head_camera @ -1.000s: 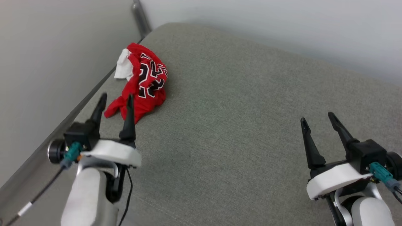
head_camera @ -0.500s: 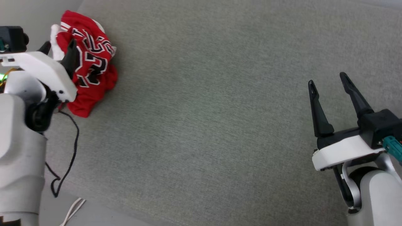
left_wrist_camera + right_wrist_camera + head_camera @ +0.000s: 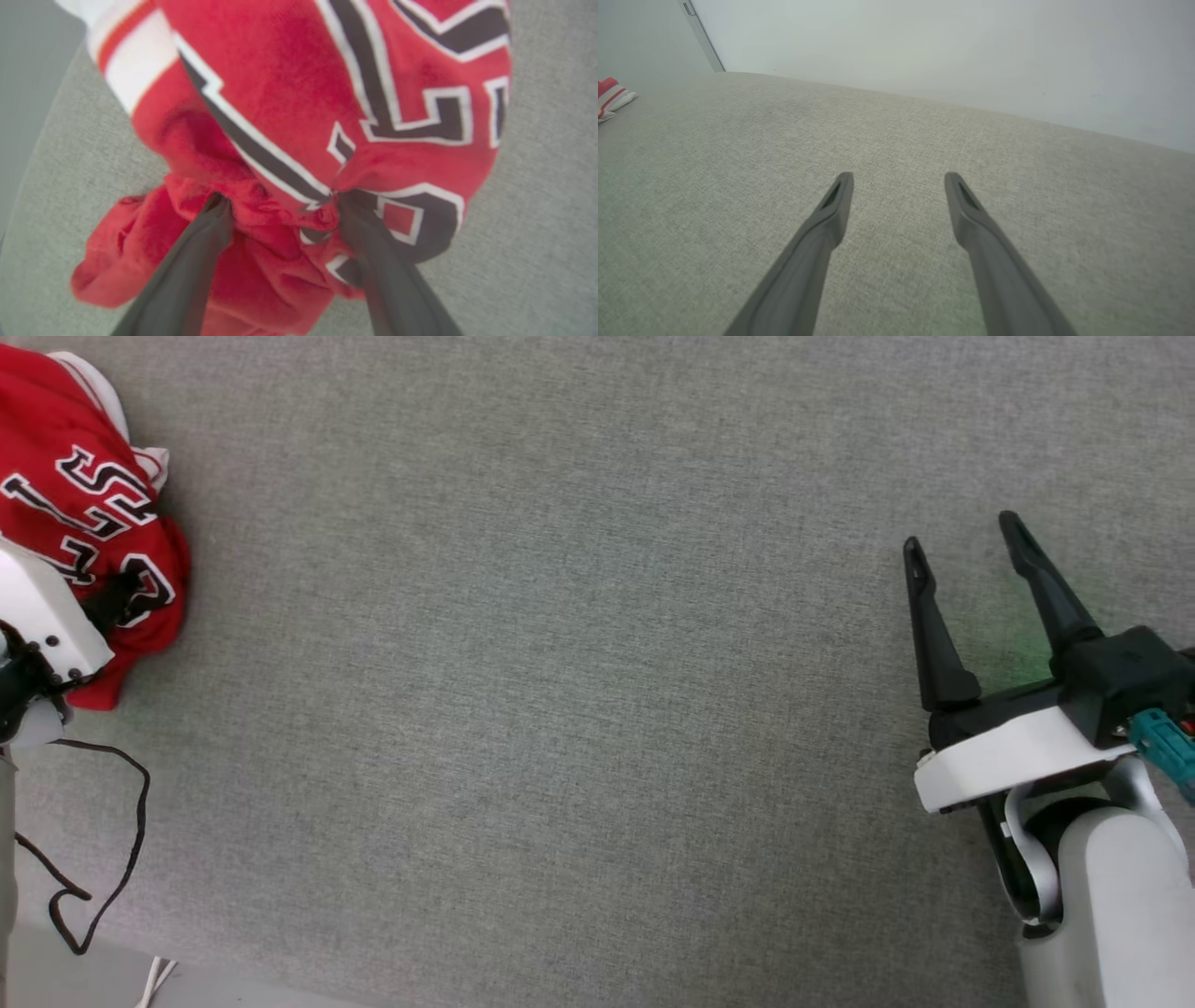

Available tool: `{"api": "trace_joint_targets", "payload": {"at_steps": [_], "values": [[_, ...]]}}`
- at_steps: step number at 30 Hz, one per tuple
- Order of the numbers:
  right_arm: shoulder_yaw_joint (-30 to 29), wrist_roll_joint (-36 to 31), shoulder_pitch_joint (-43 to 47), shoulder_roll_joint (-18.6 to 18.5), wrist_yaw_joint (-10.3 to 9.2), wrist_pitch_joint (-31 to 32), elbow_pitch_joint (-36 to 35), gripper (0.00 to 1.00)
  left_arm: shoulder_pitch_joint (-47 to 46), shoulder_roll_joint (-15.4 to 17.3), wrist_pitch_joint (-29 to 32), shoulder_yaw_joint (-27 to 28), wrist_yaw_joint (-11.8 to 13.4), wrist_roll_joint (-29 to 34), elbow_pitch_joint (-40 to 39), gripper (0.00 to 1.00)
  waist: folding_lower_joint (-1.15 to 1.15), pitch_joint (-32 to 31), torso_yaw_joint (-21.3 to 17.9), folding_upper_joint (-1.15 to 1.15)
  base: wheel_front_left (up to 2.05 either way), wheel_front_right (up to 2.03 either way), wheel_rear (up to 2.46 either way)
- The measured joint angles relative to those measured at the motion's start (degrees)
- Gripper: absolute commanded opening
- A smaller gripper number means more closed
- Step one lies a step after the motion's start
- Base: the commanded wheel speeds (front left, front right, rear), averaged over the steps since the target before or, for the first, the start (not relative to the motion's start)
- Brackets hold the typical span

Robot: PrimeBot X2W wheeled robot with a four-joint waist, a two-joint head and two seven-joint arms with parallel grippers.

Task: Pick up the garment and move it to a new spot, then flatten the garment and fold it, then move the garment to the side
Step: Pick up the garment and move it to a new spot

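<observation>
The left gripper [image 3: 282,200] has its two fingers spread wide. Their tips are sunk into the crumpled red jersey [image 3: 303,116], with a ridge of cloth bunched between them but not pinched. Past the tips lie the black, white-outlined lettering [image 3: 420,116] and the striped trim [image 3: 126,70]. The right gripper [image 3: 963,533] is spread just as wide and holds nothing, over bare grey upholstery [image 3: 560,709], with the jersey far to the left of its fingers.
</observation>
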Motion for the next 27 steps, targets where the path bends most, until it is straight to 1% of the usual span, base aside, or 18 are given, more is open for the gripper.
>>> {"api": "trace_joint_targets", "payload": {"at_steps": [1,2,7,9,13,17,19,23,27], "values": [[0.19,0.10,-0.21,0.01,0.00,-0.02,0.35,1.00,-0.27,0.01,-0.24,0.29,0.26,-0.07,0.82,0.69,0.00,-0.04,-0.25,0.00,0.00,0.00,0.00],[0.29,0.25,-0.40,0.02,0.00,-0.04,0.60,1.00,-0.44,-0.05,-0.76,0.33,0.43,-0.07,1.44,0.00,0.00,-0.21,-0.41,0.00,0.00,0.00,0.00],[-0.33,0.48,-0.42,0.05,0.00,-0.62,1.60,1.00,-1.22,-0.49,-4.80,-0.51,0.69,1.26,3.30,0.00,0.00,-2.14,-0.51,0.00,0.00,0.00,0.00],[-0.67,0.57,0.02,0.10,0.00,-0.87,2.19,1.00,-1.52,-0.11,-7.84,-0.97,1.02,2.67,3.32,0.00,0.00,-3.32,-0.39,0.00,0.00,0.00,0.00],[-1.22,1.10,1.43,0.30,0.00,-1.63,3.04,1.00,-3.87,0.62,-15.84,-1.90,1.54,5.84,1.69,0.00,0.00,-6.51,-0.12,0.00,0.00,0.00,0.00],[-1.88,2.05,3.42,0.53,0.00,-2.09,4.22,1.00,-4.89,0.01,-22.52,-3.23,2.74,8.51,0.38,0.00,-0.01,-10.42,0.10,0.00,0.00,0.00,0.00],[-2.08,2.49,4.38,0.63,0.00,-2.36,4.54,1.00,-5.64,-0.69,-25.35,-3.93,3.28,9.62,-0.30,0.00,-0.01,-12.54,0.09,0.00,0.00,0.00,0.00],[-2.55,3.59,6.04,0.76,0.00,-2.61,4.92,1.00,-6.16,-3.16,-30.64,-5.49,4.50,11.52,-2.18,0.00,-0.01,-16.71,-0.28,0.00,0.00,0.00,0.00],[-2.75,5.00,7.81,0.81,0.00,-2.71,5.09,1.00,-6.11,-5.87,-34.20,-7.32,4.69,12.72,-4.66,0.00,-0.02,-20.41,-1.64,0.00,0.00,0.00,0.00]]}}
